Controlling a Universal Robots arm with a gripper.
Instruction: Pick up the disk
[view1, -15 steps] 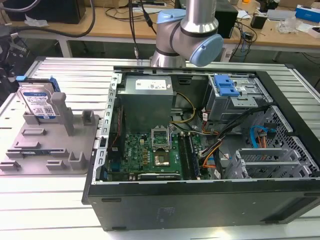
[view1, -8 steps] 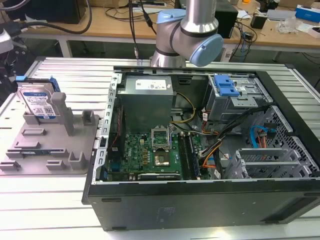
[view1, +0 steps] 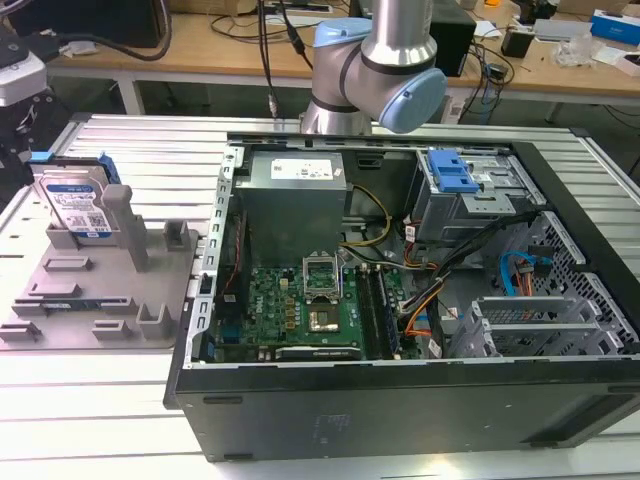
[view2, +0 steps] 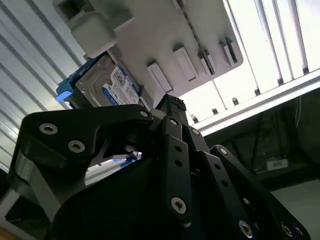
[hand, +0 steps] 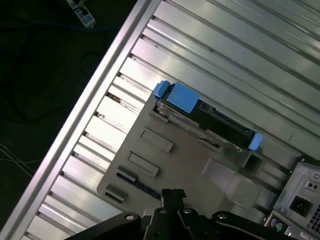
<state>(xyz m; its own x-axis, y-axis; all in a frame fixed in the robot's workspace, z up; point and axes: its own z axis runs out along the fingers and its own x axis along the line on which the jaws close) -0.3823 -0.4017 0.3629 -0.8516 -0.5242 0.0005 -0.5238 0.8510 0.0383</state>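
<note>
The disk (view1: 75, 205) is a silver hard drive with a white-and-blue label and a blue frame. It stands upright in a slot at the back of the grey fixture (view1: 100, 300), at the exterior view's left. The second wrist view shows the disk's (view2: 112, 85) label side against the fixture (view2: 165, 30). In the first wrist view I look down on the disk's (hand: 182, 97) top edge, with blue tabs at both ends. My gripper (view2: 170, 102) (hand: 172, 192) hangs well above the fixture (hand: 190, 160), apart from the disk, with its black fingertips together and nothing held.
An open black computer case (view1: 400, 400) lies to the exterior view's right of the fixture, with a motherboard (view1: 310, 305), a power supply (view1: 295, 180) and a blue-latched drive cage (view1: 450, 175). Everything rests on a ribbed aluminium table (view1: 150, 150). The table's edge (hand: 100, 65) drops to a dark floor.
</note>
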